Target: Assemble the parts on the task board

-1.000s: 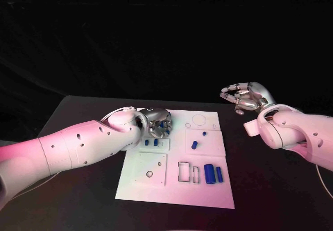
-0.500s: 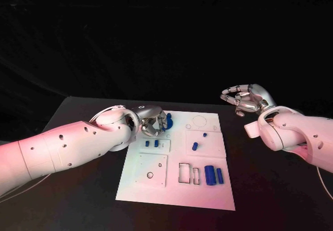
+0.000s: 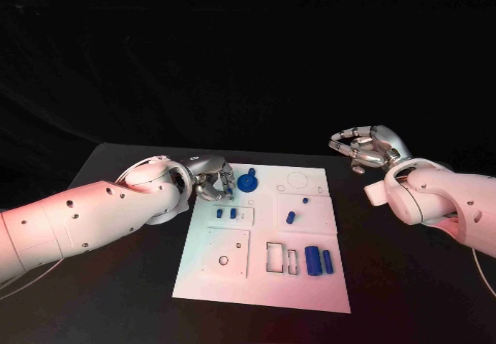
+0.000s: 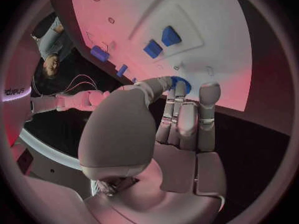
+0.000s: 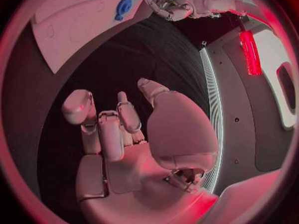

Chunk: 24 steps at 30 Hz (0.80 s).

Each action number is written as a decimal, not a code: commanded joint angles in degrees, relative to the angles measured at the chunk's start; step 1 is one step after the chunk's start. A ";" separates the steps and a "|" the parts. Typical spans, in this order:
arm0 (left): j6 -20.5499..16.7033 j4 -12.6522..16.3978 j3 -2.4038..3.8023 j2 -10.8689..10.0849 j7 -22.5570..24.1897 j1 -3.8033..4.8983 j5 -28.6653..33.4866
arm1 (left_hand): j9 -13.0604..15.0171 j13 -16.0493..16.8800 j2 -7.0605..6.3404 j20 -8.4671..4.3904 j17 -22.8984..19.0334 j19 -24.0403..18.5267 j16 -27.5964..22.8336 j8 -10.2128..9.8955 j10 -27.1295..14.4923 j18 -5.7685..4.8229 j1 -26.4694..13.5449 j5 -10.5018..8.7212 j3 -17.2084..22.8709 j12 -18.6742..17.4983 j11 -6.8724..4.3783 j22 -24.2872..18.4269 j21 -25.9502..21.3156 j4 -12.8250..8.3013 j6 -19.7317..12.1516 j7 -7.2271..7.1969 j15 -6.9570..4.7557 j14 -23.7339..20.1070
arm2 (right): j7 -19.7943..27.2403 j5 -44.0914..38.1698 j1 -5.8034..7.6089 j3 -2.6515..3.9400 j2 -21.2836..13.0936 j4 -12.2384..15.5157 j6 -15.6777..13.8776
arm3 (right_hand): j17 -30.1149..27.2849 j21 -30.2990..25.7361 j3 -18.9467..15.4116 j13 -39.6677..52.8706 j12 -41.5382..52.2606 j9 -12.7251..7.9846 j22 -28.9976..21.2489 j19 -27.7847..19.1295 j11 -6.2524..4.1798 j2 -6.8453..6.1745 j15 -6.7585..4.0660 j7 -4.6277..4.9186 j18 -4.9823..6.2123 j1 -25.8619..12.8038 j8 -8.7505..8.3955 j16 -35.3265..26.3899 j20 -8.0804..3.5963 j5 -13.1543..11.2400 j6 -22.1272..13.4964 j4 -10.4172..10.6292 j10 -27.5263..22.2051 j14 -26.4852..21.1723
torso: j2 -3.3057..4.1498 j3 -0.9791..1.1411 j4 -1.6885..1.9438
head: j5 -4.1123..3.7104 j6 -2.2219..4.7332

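The left hand [image 3: 210, 178], fingers pinching a small blue part, sits just beside the blue disc [image 3: 248, 182] standing on the board [image 3: 264, 283], so seating looks done; next likely another part, while the right hand [image 3: 364, 147] hangs curled, holding nothing.

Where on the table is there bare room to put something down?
Bare black table lies right of the white board, in front of the right robot hand, and along the board's near edge. It is crowded at the board's far left corner, where the left robot hand meets the blue round part.
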 commanded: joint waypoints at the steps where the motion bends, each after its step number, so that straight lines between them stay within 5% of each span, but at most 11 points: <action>1: 0.69 -0.28 0.05 0.01 -0.41 -0.03 0.79 | 0.05 -0.07 -0.09 -0.03 -0.04 0.52 0.30 -0.18 0.44 -1.13 -0.66 -0.40 -0.11 -0.20 0.02 0.03 0.24 -0.16 0.38 0.13 0.13 0.31 | 0.51 -0.18 -0.06 0.00 0.04 0.02 0.39 | 0.05 -0.30 -0.08 0.06 -0.22 -0.08 -0.07 -0.53 -0.22 0.14 -0.43 -0.25 0.60 -0.29 0.22 -0.36 0.02 0.37 -0.31 0.26 0.13 2.52 | 0.05 0.01 -0.04 | 0.03 0.01; 24: 1.62 -1.52 -0.14 1.08 -0.24 -0.71 0.88 | 0.06 -0.12 -0.21 -0.02 -0.11 0.51 0.29 -0.31 0.67 -1.13 -0.83 -0.40 -0.23 -0.47 0.00 0.05 0.26 -0.15 0.47 0.11 0.13 0.32 | 0.53 -0.18 -0.10 0.00 0.04 0.08 0.34 | 0.05 -0.30 -0.08 0.06 -0.22 -0.08 -0.07 -0.53 -0.22 0.14 -0.43 -0.25 0.60 -0.29 0.22 -0.36 0.02 0.37 -0.31 0.26 0.13 2.52 | 0.04 0.05 -0.09 | -0.08 -0.23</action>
